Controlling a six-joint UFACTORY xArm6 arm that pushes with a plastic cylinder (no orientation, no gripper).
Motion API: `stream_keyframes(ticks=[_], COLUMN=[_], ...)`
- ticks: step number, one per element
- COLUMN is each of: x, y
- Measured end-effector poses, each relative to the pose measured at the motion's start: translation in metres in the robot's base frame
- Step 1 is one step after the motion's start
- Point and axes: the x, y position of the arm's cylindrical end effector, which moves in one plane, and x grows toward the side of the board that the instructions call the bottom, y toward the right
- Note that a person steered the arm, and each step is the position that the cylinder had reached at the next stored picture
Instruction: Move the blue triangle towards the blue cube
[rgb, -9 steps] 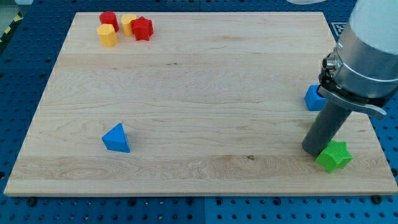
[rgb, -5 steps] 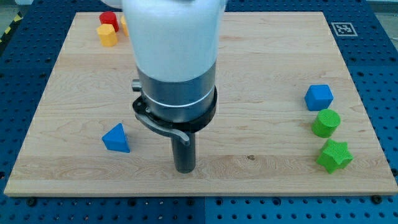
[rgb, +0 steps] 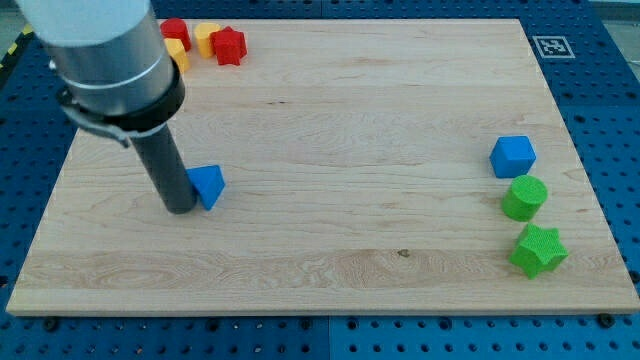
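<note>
The blue triangle (rgb: 208, 185) lies on the wooden board's left half. My tip (rgb: 180, 208) stands right against the triangle's left side, touching it. The blue cube (rgb: 513, 156) sits far off near the board's right edge, a little higher in the view than the triangle. The arm's grey body (rgb: 105, 55) rises over the top left and hides part of the blocks there.
A green cylinder (rgb: 524, 197) and a green star (rgb: 537, 250) sit just below the blue cube. A red star (rgb: 229, 45), a red block (rgb: 176, 30) and two yellow blocks (rgb: 206, 37) cluster at the top left. The board (rgb: 350, 130) ends close to the right-hand blocks.
My tip swept from the right edge across the board to the triangle's left side. The blue triangle has shifted up and slightly right. The other blocks have not moved.
</note>
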Motion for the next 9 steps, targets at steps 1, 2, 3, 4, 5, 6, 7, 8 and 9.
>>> stream_keyframes(ticks=[1, 2, 3, 4, 5, 6, 7, 8, 9], x=[-0.018, -0.029, -0.047, -0.082, -0.101, -0.123, -0.161, -0.178, -0.179], y=[0.018, 0.059, 0.105, 0.127, 0.151, 0.185, 0.197, 0.215, 0.228])
